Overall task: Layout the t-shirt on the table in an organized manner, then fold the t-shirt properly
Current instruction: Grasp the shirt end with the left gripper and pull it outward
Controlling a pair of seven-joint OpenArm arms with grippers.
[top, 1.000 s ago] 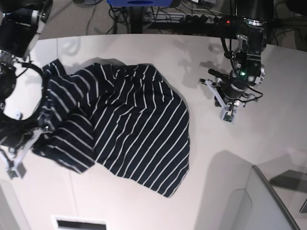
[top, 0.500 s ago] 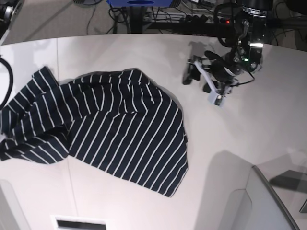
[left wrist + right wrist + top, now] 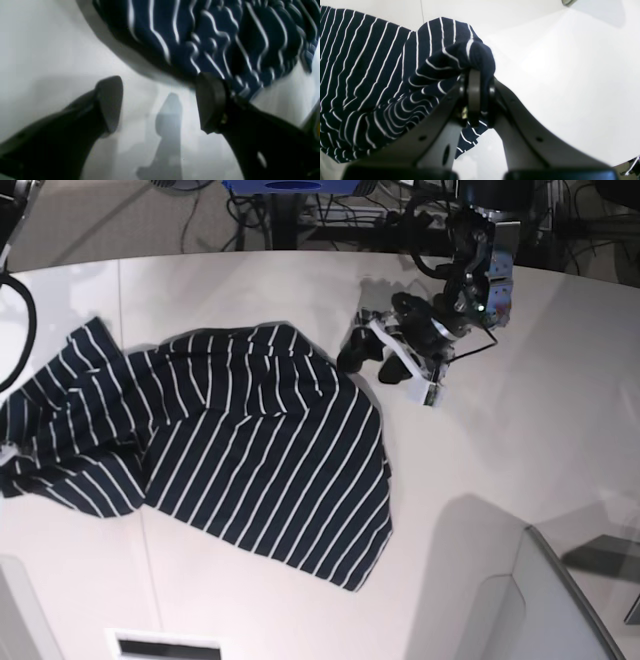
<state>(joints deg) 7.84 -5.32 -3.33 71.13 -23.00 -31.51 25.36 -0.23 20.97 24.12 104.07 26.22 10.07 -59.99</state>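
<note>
left wrist view: we see the left gripper (image 3: 160,100) with its two dark fingers (image 3: 110,100) spread wide, nothing between them, only bare white table (image 3: 45,55) in the gap. the t-shirt (image 3: 212,32) fills the top from about 12 to 2 o'clock, navy with wavy white stripes, blurred. its near edge sits right at the tip of the finger on the 3 o'clock side; we cannot tell if they touch. a grey shadow falls on the table between the fingers.

right wrist view: we see the right gripper (image 3: 476,97) pinched tight on a bunched fold of the t-shirt (image 3: 370,75). the cloth wraps over the fingertips and pokes out at 12 o'clock as a rounded lump. the rest of the shirt spreads toward 9 and 7 o'clock, rumpled near the gripper, flatter farther off. white table (image 3: 557,75) fills the 3 o'clock half. a thin dark seam (image 3: 422,12) runs up the table at 11 o'clock.

base view: we see the t-shirt (image 3: 260,450) lying partly spread on the table (image 3: 480,510), left of centre, its hem corner pointing to 5 o'clock. the 9 o'clock end is crumpled and reaches the picture edge; the right gripper is out of frame there. the left gripper (image 3: 378,360) sits at about 1 o'clock from the shirt's centre, fingers wide apart, just beside the shirt's upper right edge, tips pointing at the cloth. cables and dark gear (image 3: 330,210) lie beyond the table at 12 o'clock. a grey box corner (image 3: 560,600) shows at 5 o'clock.
</note>
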